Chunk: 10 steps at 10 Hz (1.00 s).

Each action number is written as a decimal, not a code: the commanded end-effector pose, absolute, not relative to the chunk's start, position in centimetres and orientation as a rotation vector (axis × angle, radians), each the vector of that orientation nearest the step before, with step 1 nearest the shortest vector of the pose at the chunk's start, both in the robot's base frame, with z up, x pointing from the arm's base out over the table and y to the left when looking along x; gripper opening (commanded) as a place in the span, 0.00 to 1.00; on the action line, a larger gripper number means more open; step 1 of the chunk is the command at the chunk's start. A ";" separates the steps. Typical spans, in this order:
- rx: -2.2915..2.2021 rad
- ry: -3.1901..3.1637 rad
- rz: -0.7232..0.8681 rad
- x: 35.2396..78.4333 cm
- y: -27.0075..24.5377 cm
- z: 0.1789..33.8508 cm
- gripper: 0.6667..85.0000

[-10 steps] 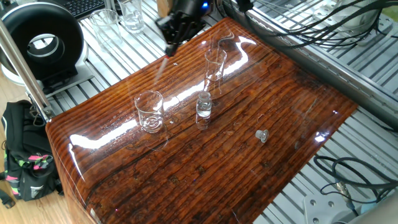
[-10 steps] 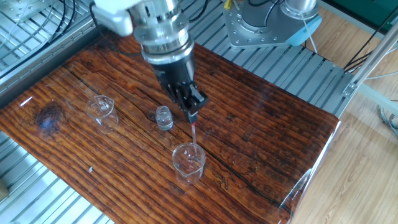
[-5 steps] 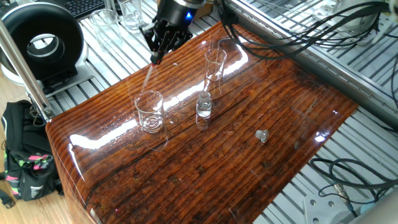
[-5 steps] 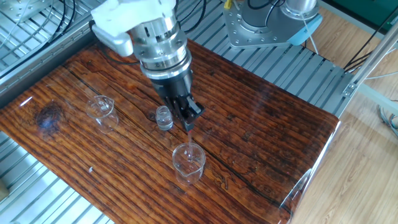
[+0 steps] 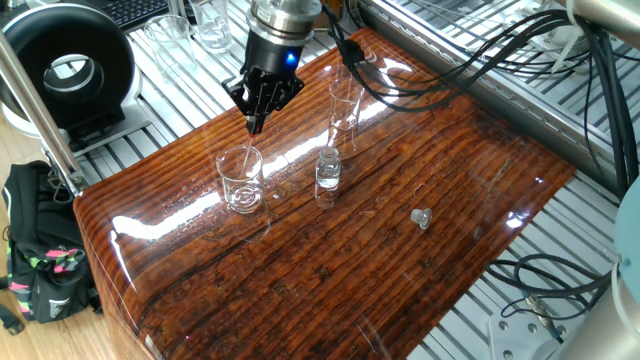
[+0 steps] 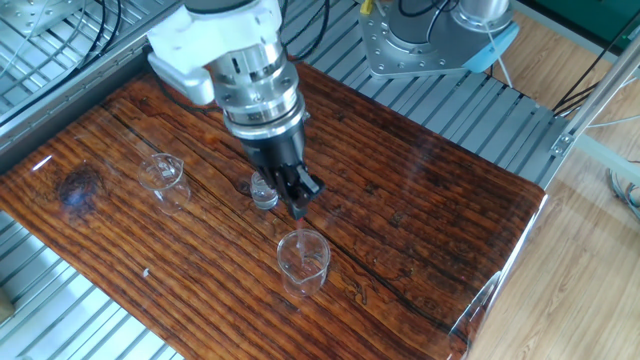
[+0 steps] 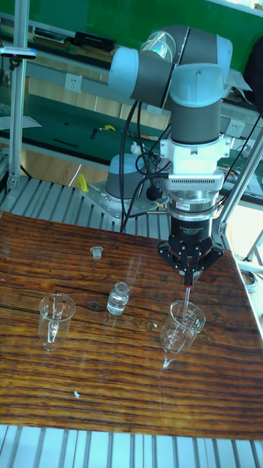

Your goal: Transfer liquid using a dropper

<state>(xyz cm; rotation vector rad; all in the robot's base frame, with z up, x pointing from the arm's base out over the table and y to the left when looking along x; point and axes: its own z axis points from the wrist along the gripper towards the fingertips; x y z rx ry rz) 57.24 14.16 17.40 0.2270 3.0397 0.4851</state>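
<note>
Glossy red-brown wood, striped with grain and glare, fills the table I am working over. I go left to right across the tall fixed view.

At lower left stands a small clear beaker with a pouring lip. Up and to its right, near the table's back edge, lies a tiny grey cap, well apart from the glassware. Near the centre sits a small clear vial, upright and uncapped, with a little clear fluid showing in it.

Right of centre is a wide, short glass — the dropper hangs straight down into its mouth. The thin clear tube shows a touch of red at the top, and its tip is inside the rim; I cannot tell whether it reaches the liquid, which I cannot make out through the glass.

Directly above, my gripper points downward, its dark fingers pressed together on the dropper's upper end, pinching it. The silver wrist and the pale blue-grey arm rise to the upper right of the frame.

In the other fixed view the same gripper sits just above the glass, with the vial partly hidden behind it.
</note>
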 end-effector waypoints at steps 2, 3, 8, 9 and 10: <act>0.235 3.019 0.500 57.8 15.1 16.4 0.01; 0.238 3.015 0.500 57.9 15.2 16.3 0.01; 0.245 3.009 0.484 57.9 15.7 15.2 0.01; 0.245 3.011 0.477 57.8 15.8 14.8 0.01; 0.241 3.020 0.465 57.6 15.7 14.4 0.01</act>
